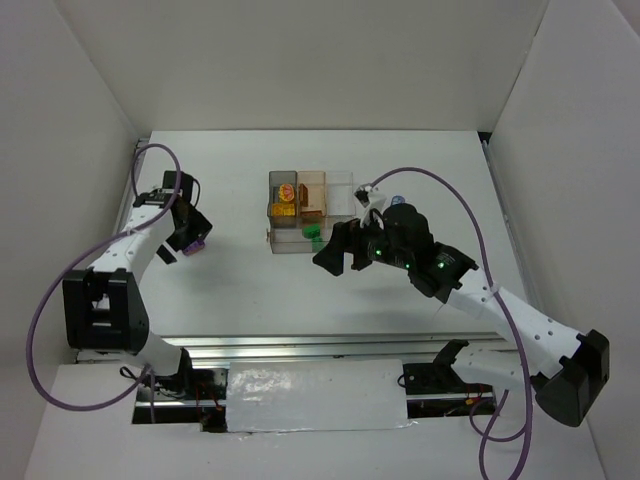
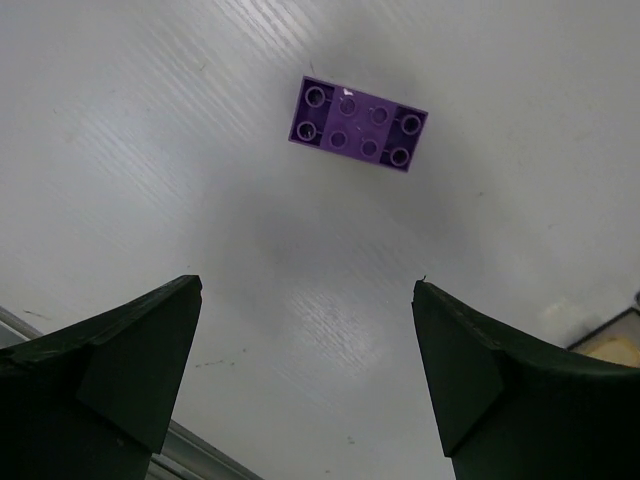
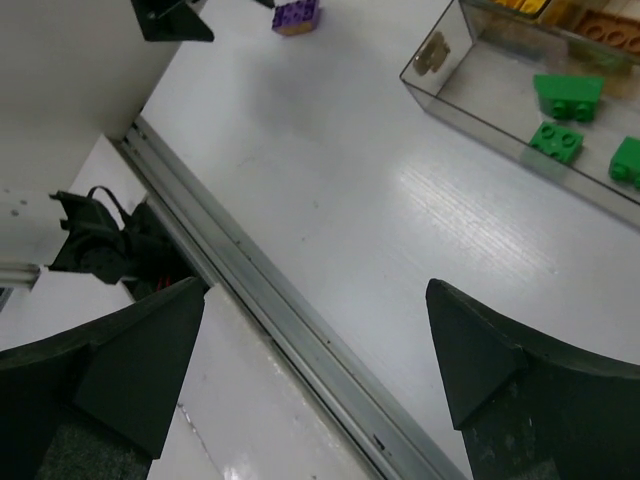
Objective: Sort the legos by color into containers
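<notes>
Right gripper (image 1: 335, 255): jaws gaping wide, gripping nothing, hanging over the white table (image 1: 240, 290) just on the near side of the tray (image 1: 290, 247).

Left gripper (image 2: 305, 290): jaws likewise gaping wide and empty, hovering over the table.

Purple lego (image 2: 358, 125): lying flat, studs up, just ahead of the left fingertips, well apart from the tray.

Tray contents: three green legos (image 3: 567, 95) are lying in the long near compartment. A yellow lego (image 1: 285, 195) and an orange-brown lego (image 1: 310, 197) are sitting in small compartments behind.
</notes>
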`<action>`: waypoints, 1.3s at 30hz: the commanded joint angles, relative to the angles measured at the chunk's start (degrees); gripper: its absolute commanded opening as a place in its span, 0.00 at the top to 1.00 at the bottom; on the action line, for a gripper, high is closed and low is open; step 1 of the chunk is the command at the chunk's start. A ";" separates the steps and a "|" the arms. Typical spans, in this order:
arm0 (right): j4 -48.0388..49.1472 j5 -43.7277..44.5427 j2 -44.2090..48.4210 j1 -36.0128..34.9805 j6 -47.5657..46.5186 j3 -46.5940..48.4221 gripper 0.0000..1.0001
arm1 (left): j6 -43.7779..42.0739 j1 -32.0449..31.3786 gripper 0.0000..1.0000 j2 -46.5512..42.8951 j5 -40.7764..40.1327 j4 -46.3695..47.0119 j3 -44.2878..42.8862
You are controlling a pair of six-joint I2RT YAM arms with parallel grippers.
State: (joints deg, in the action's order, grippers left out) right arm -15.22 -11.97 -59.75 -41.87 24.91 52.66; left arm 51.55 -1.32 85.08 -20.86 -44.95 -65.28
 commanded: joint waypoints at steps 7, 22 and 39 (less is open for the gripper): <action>6.70 -7.10 1.65 -1.37 1.38 -4.15 0.00 | -3.82 7.74 0.01 12.20 8.29 5.31 -5.47; 4.94 -8.60 -0.37 -2.43 -1.35 -3.62 0.00 | -5.67 8.35 0.00 20.83 9.44 8.04 -9.52; 5.47 -8.78 -2.83 -3.05 -2.23 -3.62 0.00 | -1.54 8.35 0.03 22.06 4.25 8.56 -4.95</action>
State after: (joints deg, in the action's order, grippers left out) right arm -12.32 -20.40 -62.65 -44.16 24.08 48.69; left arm 48.49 6.87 106.08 -15.64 -37.19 -70.81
